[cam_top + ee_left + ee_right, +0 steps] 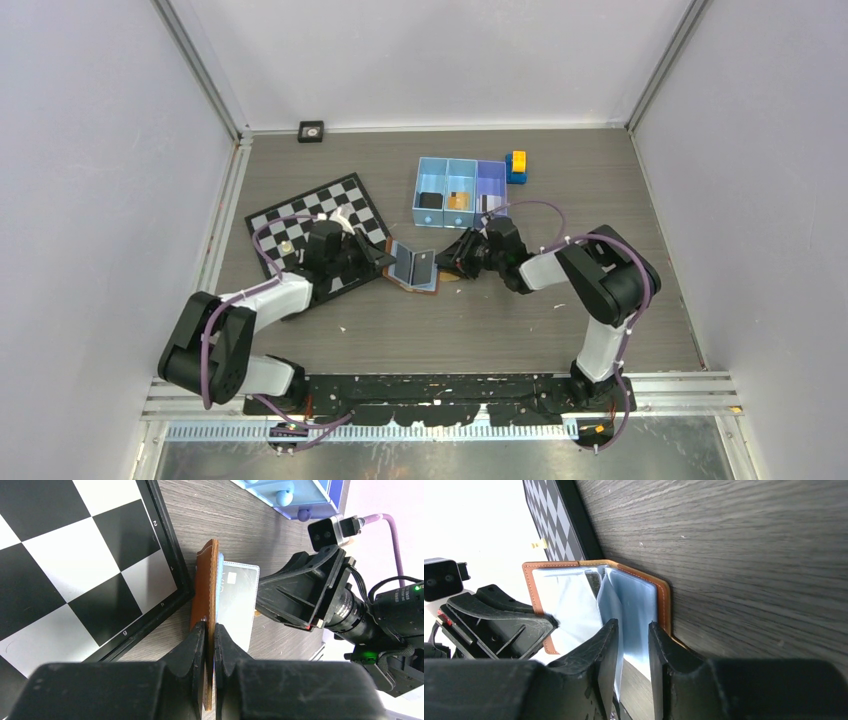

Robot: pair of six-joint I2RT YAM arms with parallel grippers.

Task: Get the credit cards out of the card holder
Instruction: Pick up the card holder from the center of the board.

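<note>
The brown card holder lies open on the table between my two grippers. My left gripper is shut on its brown flap and holds that flap up on edge beside the chessboard. A grey-silver card face shows inside the holder. My right gripper is open, its jaws on either side of a pale blue inner leaf at the holder's right edge. The leaf lies against one finger. Flat cards rest in the blue tray: a dark one, an orange one and a grey one.
A chessboard lies under the left arm, its edge right beside the holder. The blue three-compartment tray stands behind the holder, with a yellow-and-blue toy block at its right end. A small black object sits at the back wall.
</note>
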